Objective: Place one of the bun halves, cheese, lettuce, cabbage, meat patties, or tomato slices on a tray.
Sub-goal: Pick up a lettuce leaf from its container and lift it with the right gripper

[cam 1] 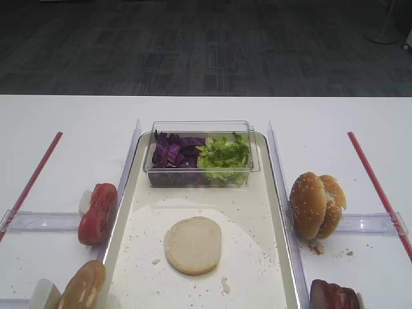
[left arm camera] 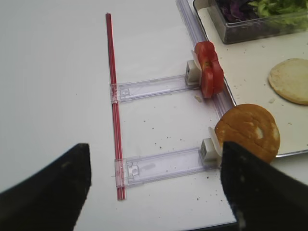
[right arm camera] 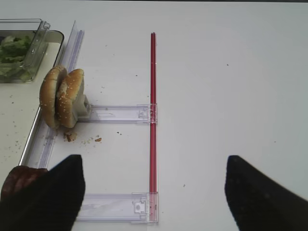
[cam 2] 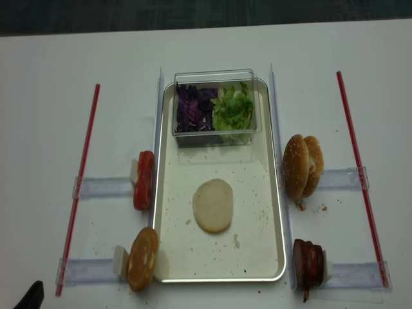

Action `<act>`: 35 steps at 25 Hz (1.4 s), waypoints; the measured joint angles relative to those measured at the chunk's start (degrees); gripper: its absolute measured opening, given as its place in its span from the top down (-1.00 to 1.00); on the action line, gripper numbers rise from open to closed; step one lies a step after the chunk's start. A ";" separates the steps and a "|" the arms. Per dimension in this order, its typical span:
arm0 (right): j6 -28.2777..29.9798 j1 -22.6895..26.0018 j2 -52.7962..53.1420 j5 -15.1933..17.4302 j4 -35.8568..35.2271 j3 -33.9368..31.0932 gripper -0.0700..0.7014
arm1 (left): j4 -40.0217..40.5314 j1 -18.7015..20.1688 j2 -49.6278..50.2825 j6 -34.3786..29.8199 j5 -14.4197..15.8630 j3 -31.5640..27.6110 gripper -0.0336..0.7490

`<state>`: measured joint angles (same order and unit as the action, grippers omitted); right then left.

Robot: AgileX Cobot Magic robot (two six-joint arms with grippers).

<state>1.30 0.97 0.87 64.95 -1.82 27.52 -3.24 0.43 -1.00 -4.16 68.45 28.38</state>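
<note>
A pale flat bun round (cam 1: 192, 244) lies on the cream tray (cam 1: 257, 257). At the tray's far end a clear tub holds purple cabbage (cam 1: 174, 151) and green lettuce (cam 1: 223, 158). Sesame bun halves (cam 1: 315, 205) and meat patties (cam 1: 333, 296) stand on edge to the right of the tray. To its left are tomato slices (cam 1: 98, 212) and a golden-brown round (cam 1: 82, 285). My right gripper (right arm camera: 154, 166) hovers open and empty over the table, right of the patties (right arm camera: 19, 180). My left gripper (left arm camera: 154, 163) is open and empty, left of the golden-brown round (left arm camera: 248, 132).
Clear plastic rails (cam 1: 38, 221) hold the food on both sides of the tray. A red strip (cam 1: 376, 187) runs along the right and another red strip (cam 1: 32, 180) along the left. Crumbs are scattered on the tray and table.
</note>
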 joint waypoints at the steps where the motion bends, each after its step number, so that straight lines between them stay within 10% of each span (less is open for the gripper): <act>1: 0.00 0.00 0.00 0.00 0.00 0.00 -0.77 | 0.00 0.00 0.00 0.00 0.00 0.00 -0.40; 35: 0.00 0.00 -0.68 -0.48 1.31 0.00 -0.77 | 0.00 0.00 0.00 0.00 -0.05 0.00 -0.39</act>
<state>1.30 0.97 0.19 64.47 -0.51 27.52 -3.24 0.43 -1.00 -4.16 68.40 28.38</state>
